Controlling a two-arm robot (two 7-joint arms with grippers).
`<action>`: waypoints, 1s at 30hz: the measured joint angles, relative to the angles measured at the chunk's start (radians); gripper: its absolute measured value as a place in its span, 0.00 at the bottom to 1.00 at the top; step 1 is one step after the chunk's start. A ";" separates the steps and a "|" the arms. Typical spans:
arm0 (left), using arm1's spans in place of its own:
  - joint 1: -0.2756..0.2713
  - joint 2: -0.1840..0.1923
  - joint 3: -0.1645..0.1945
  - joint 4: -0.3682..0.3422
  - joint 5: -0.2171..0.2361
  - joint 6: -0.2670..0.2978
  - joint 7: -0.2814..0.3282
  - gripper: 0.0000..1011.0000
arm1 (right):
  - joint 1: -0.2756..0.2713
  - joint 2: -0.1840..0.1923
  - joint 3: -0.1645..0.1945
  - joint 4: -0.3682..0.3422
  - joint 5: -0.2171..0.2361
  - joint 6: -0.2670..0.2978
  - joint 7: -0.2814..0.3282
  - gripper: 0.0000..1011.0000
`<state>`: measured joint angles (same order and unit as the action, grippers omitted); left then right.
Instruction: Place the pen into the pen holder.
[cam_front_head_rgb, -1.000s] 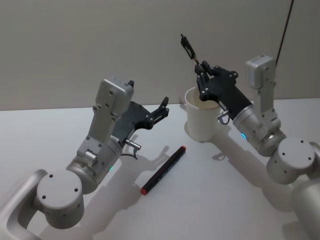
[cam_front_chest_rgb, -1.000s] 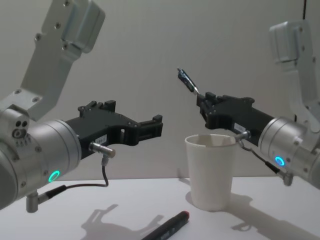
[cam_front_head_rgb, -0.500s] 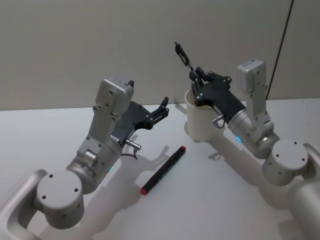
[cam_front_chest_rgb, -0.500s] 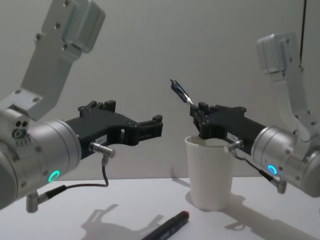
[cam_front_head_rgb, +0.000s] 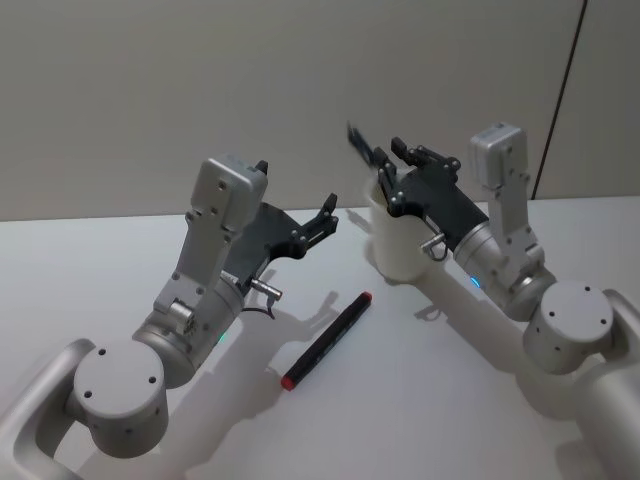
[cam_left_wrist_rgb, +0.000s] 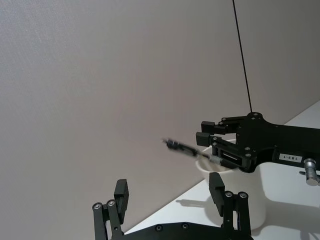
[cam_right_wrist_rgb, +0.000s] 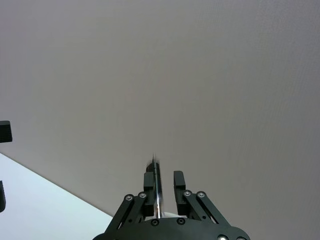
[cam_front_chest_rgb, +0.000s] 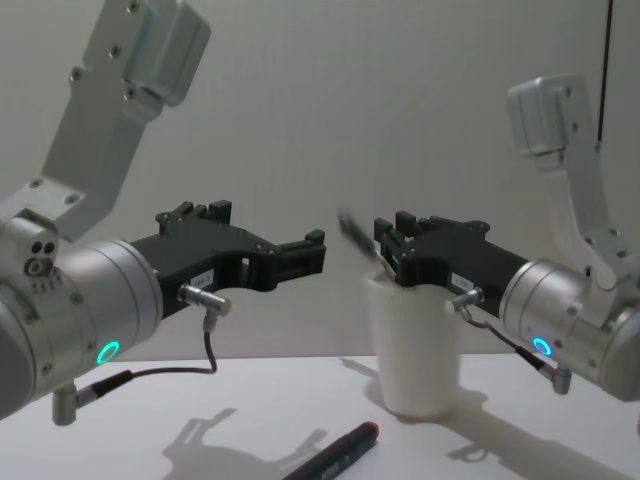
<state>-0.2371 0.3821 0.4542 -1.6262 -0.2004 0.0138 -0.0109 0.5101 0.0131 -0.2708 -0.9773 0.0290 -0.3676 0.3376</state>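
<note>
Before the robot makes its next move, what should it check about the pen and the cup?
1. Pen over the cup's mouth: ok. The pen leans above the pen holder, upper end sticking out.
2. How deep the pen sits: cannot tell. The gripper hides its lower end.
3. Right gripper open: ok. Its fingers stand wider apart than the pen.
4. Cup upright: ok. It stands on the table.
5. Left gripper out of the way: ok. It is open and hovers apart from the cup.
6. Red-tipped marker: ok. It lies flat on the table, apart from the cup.
</note>
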 joint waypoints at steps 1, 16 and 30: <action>0.000 0.000 0.000 0.000 0.000 0.000 0.000 0.99 | 0.000 0.000 0.000 0.000 0.000 0.000 0.000 0.23; 0.000 0.000 0.000 0.000 0.000 0.000 0.000 0.99 | -0.001 0.000 -0.002 0.002 -0.002 0.002 -0.003 0.67; 0.000 0.000 0.000 0.000 0.000 0.000 0.000 0.99 | -0.011 0.005 0.002 -0.017 0.008 0.014 -0.003 0.99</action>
<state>-0.2371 0.3821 0.4542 -1.6262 -0.2004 0.0138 -0.0109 0.4988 0.0186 -0.2688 -0.9939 0.0370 -0.3534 0.3345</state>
